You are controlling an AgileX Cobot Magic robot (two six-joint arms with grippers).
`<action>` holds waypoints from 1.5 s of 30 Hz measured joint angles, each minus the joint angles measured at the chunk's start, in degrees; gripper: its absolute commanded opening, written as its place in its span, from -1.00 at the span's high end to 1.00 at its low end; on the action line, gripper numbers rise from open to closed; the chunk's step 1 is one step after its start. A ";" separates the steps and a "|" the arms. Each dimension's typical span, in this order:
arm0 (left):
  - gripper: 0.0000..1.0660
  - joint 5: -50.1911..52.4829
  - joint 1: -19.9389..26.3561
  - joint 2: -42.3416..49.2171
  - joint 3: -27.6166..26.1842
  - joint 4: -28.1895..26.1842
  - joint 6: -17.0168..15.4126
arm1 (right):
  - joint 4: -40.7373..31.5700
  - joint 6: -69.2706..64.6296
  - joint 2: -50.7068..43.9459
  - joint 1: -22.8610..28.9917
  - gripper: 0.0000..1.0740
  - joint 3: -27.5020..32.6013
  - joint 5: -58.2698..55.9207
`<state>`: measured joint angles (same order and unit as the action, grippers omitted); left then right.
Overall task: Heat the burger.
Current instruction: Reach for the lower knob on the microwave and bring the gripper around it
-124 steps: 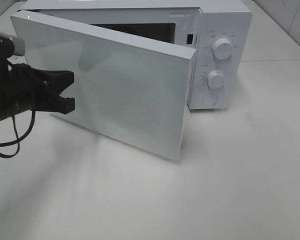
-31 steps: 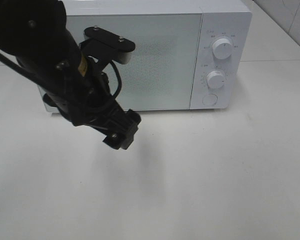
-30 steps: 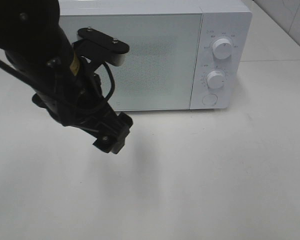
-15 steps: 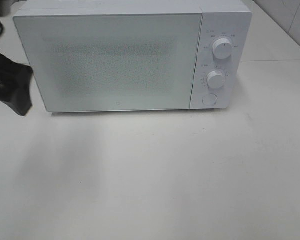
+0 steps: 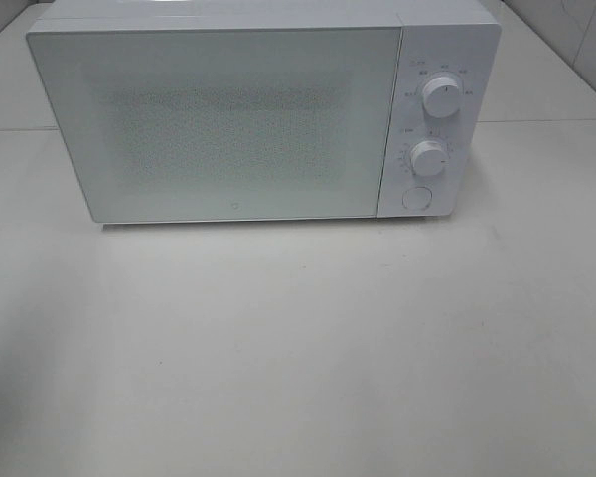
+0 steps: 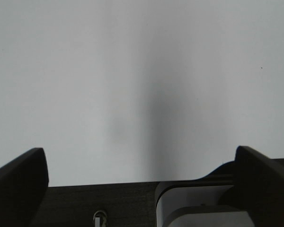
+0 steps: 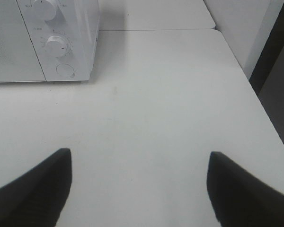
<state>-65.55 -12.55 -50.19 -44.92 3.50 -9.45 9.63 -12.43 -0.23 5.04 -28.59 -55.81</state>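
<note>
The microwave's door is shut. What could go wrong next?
The white box-shaped microwave has two round white dials close together, an upper dial and a lower dial; turning the wrong one might set the wrong heat or time.
The round white button sits just under the lower dial; a bump there might pop the door open.
The frosted door hides the inside, so nobody can check that the burger is there.

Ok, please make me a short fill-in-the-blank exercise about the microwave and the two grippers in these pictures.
1. The microwave has its door fully ____.
2. On its panel, ____ dials sit above a round button.
3. The left gripper and the right gripper both have their jaws ____.
Missing words: closed; two; open.
</note>
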 measured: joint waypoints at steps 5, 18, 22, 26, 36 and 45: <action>-0.85 0.11 0.00 11.75 5.90 -0.97 0.11 | 0.00 0.00 0.00 0.00 -0.41 0.00 0.00; -0.85 3.27 0.00 32.66 14.84 -2.46 9.45 | 0.00 0.00 0.00 0.00 -0.41 0.00 0.00; -0.85 3.27 0.00 33.00 14.95 -4.41 12.09 | 0.00 0.00 0.00 0.00 -0.41 0.00 0.00; -0.85 3.27 0.00 33.00 14.95 -7.56 14.67 | 0.00 0.00 0.00 0.00 -0.41 0.00 0.00; -0.85 3.27 0.00 33.00 14.95 -8.19 15.30 | 0.00 0.00 0.00 0.00 -0.41 0.00 0.00; -0.85 3.27 2.41 35.24 14.95 -9.00 15.30 | 0.00 0.00 0.00 0.00 -0.41 0.00 0.00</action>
<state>-62.28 -10.14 -14.95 -29.97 -5.50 5.84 9.63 -12.43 -0.23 5.04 -28.59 -55.81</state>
